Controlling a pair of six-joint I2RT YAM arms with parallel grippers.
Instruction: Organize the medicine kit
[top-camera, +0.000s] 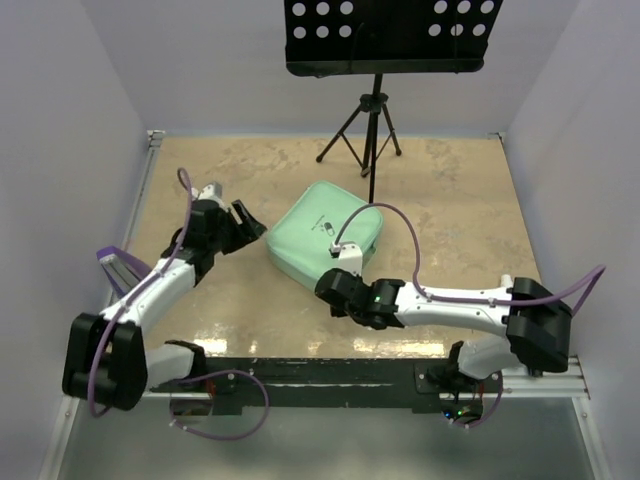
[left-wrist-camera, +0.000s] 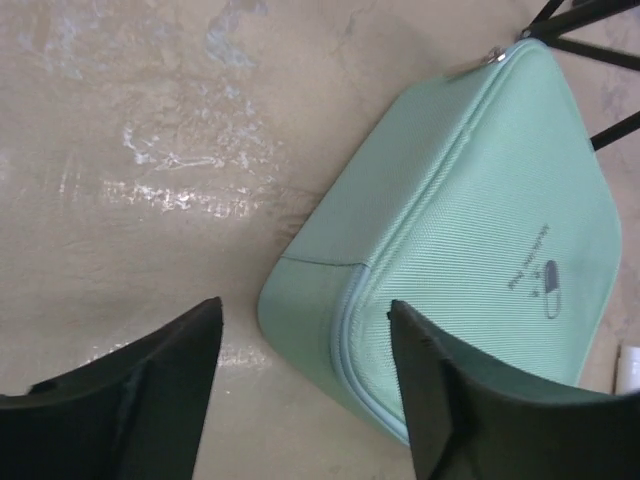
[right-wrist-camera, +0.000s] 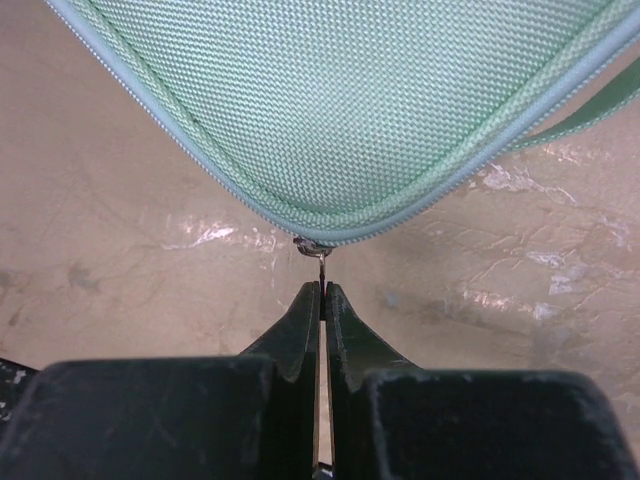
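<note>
Lying flat and partly unzipped near the middle of the table (top-camera: 460, 190), the medicine kit (top-camera: 325, 240) (left-wrist-camera: 480, 240) (right-wrist-camera: 350, 110) sits with its logo side up, turned diagonally so its corners, not its sides, face the table edges. It looks nearly square from above, so I cannot tell its long axis. Bare tabletop surrounds it on the left, right and near sides. Off its far corner, the legs of a music stand (top-camera: 372, 120) come close. The right arm reaches low from the near right edge across to the kit's near corner, where the right gripper (top-camera: 335, 287) (right-wrist-camera: 322, 290) has its fingers pressed together, pinching the thin metal zipper pull (right-wrist-camera: 320, 252). The left arm stretches up along the left side, and the left gripper (top-camera: 245, 222) (left-wrist-camera: 305, 305) hovers just beside the kit's left corner, fingers spread and touching nothing.
</note>
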